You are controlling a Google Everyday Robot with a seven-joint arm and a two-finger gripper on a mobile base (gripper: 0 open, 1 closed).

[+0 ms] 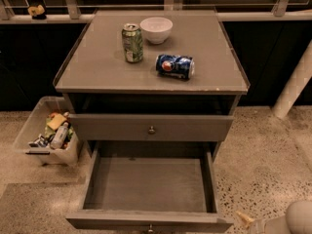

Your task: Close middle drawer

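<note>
1. Grey wood cabinet (97, 72) carries an upright green can (132, 43), a white bowl (156, 29) and a blue can (175, 66) lying on its side with a red-and-white round mark; the lettering on both cans cannot be read.
2. The middle drawer (148, 186) stands pulled far out toward the camera, below the upper drawer front (122, 128). Its front runs left to right along the bottom edge, knob (150, 227) facing the viewer.
3. The gripper (251, 222) sits in the bottom right corner, near the drawer's right front corner; whether it is wide or narrow cannot be told.
</note>
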